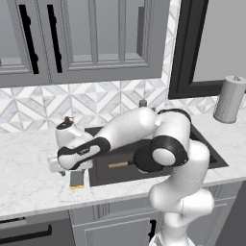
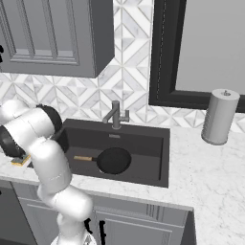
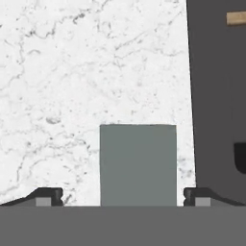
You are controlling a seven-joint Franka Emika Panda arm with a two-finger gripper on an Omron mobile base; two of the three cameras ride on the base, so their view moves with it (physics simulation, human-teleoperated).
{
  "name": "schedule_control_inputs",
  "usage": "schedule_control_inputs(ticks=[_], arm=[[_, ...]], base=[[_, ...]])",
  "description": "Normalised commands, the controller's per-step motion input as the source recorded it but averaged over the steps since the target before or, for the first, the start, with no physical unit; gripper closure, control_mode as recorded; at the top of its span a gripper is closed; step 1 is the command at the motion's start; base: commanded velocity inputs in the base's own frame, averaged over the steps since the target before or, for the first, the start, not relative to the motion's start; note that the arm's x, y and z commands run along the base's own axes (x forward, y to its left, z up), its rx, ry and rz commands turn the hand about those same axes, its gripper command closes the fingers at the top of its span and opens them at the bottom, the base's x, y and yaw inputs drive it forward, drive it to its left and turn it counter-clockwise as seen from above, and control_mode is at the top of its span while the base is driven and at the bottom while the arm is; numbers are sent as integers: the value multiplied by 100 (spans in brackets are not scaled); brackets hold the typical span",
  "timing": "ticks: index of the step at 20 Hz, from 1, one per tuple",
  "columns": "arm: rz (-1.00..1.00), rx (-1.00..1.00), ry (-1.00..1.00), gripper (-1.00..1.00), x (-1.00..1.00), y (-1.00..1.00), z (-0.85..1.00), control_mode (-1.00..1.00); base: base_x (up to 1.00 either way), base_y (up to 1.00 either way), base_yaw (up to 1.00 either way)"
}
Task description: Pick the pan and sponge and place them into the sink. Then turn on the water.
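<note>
- Round black frying pan [image 2: 114,160] with its light-brown wooden handle lies on the floor of the dark grey rectangular sink [image 2: 148,143]; that part of the task looks complete.
- Small rectangular sponge [image 3: 138,165], grey-green top over a yellow layer, rests flat on the white marble counter [image 3: 72,72], just beside the sink's left rim.
- Two-finger gripper [image 3: 124,196] hangs directly above the sponge with its jaws spread wide, one fingertip either side of it, nothing held.
- Risk: the sponge is soft and low. Closing too high would likely pinch only the top layer and let it slip; descending too far would drive the fingertips into the marble.
- Risk: the finger nearer the sink stands close to the rim edge. A sideways drift on descent could catch it there.
- Clearance: bare counter lies open beyond the sponge; the carry to the basin is short, though the pan takes up the middle of the floor.
- Grey metal faucet [image 2: 115,115] stands at the back rim, no water running.
</note>
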Motion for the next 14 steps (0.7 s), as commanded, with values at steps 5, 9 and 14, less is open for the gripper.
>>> schedule_control_inputs(ticks=[5,9,14], arm=[[0,-2,0,-100,6,2,-35,-100],[0,0,0,-100,0,0,-25,-100],[0,0,0,-100,0,-17,-10,-100]], base=[[0,0,0],[0,0,0],[0,0,0]])
